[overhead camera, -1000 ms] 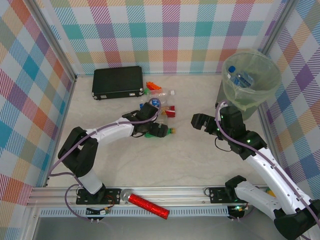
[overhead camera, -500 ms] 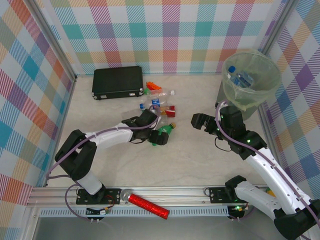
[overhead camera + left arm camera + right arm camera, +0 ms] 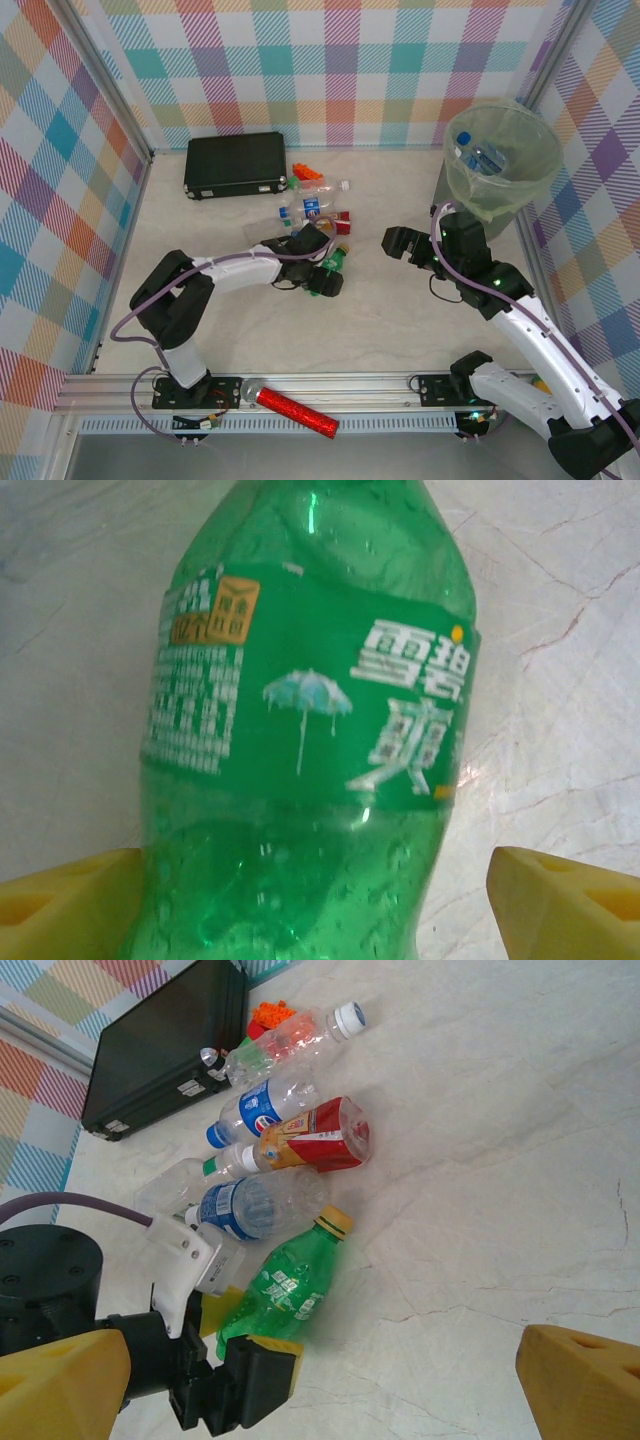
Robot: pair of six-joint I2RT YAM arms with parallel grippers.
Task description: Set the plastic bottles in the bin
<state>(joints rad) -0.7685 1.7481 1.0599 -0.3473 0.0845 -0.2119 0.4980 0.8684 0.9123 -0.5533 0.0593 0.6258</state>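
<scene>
The left gripper (image 3: 322, 283) straddles the base end of a green bottle (image 3: 334, 264) lying on the table. In the left wrist view one yellow fingertip touches the bottle's side and the other stands off it with bare tabletop (image 3: 560, 630) showing between, so the jaws are parted, not clamped. The bottle's yellow cap points away from the gripper. Just beyond it lies a cluster of other bottles (image 3: 262, 1205), clear with blue or red labels, and past them orange bricks (image 3: 305, 173) and a black case (image 3: 235, 164) near the far wall. Toward the right gripper (image 3: 392, 243) the tabletop is bare, as it is back toward the bases.

The left arm lies low across the table, its elbow folded back close to its base.

The right gripper's fingers spread wide with nothing between them, facing the green bottle. Its arm reaches forward, wrist turned inward. The bin (image 3: 480, 195) stands just behind that wrist against the right wall, a blue-labelled bottle (image 3: 480, 155) inside.
</scene>
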